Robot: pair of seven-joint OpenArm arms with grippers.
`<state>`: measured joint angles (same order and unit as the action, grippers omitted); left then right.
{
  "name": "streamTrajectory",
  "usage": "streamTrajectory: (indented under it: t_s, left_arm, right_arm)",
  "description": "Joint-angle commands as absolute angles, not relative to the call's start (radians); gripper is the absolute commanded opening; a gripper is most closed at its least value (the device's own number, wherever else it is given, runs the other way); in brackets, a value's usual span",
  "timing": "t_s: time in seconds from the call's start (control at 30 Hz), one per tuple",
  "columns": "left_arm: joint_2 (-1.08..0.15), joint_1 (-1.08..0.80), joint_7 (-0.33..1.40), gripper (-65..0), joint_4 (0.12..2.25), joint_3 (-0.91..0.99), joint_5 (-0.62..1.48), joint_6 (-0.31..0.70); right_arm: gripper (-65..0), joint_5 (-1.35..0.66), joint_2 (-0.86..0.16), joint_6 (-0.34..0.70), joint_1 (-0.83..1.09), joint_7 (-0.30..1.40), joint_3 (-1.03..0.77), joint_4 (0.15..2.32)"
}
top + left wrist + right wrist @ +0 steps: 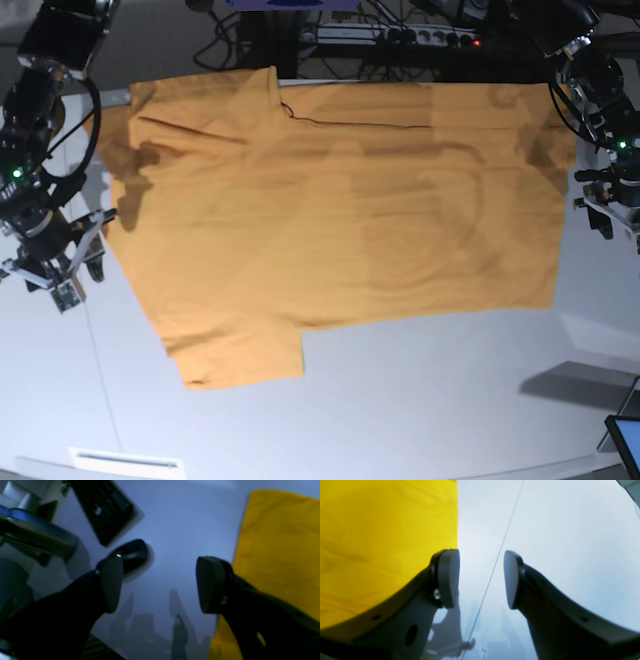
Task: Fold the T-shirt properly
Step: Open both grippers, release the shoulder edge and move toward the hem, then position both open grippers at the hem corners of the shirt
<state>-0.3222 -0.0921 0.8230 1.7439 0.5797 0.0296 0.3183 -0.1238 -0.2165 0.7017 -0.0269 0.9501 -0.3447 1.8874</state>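
The orange-yellow T-shirt (340, 220) lies spread flat on the white table (430, 400), its collar (280, 100) toward the back left and one sleeve (235, 355) pointing to the front. My right gripper (78, 275) hovers just off the shirt's left edge. In the right wrist view it (480, 578) is open over bare table, with the T-shirt (382, 542) beside its left finger. My left gripper (600, 210) hangs at the shirt's right edge. In the left wrist view it (160, 585) stands partly open and empty, with the T-shirt (275, 542) behind its right finger.
A black keyboard (107, 507) and a black rounded object (132, 555) lie on the table beyond the left gripper. A power strip with cables (400, 35) runs along the back edge. A screen corner (625, 435) sits at the front right. A thin seam (495, 562) crosses the tabletop.
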Motion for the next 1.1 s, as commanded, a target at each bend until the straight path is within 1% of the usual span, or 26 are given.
streamTrajectory:
  t_s: [0.0, 0.1, 0.27, 0.4, 0.67, 0.73, 0.9, 1.07]
  left_arm:
    - [-0.351, -0.084, 0.803, -20.0, 1.741, 0.584, 0.028, 0.311]
    - [-0.372, -0.084, 0.803, -20.0, 1.704, 0.556, 0.025, 0.311]
    - [-0.378, -0.081, 0.800, -20.3, 1.685, 0.541, 0.025, 0.311]
    - [-0.378, -0.016, 0.800, -20.3, 1.679, 0.539, 0.027, 0.312]
    - [-0.375, 0.110, 0.799, -20.3, 1.621, 0.535, 0.031, 0.314]
    - [-0.378, 0.125, 0.797, -20.3, 1.604, 0.493, 0.030, 0.314]
    - [-0.407, 0.120, 0.670, -20.3, 1.540, 0.364, 0.025, 0.315]
    - [-0.410, 0.125, 0.599, -20.2, 1.471, 0.328, 0.030, 0.315]
  right_arm:
    - [-37.1, -0.125, -0.229, 0.698, -0.068, 0.944, -0.346, 1.897]
    - [-37.1, -0.127, -0.228, 0.698, -0.108, 0.987, -0.343, 1.870]
    - [-37.1, -0.124, -0.234, 0.698, -0.136, 0.987, -0.278, 1.808]
    - [-37.1, -0.122, -0.234, 0.698, -0.154, 0.984, -0.239, 1.745]
    - [-37.1, -0.122, -0.228, 0.698, -0.193, 0.984, -0.223, 1.716]
    - [-37.1, -0.122, -0.234, 0.698, -0.213, 0.984, -0.222, 1.678]
    - [-37.1, -0.122, -0.234, 0.698, -0.245, 0.972, -0.222, 1.601]
    - [-37.1, -0.120, -0.237, 0.698, -0.269, 0.937, -0.193, 1.544]
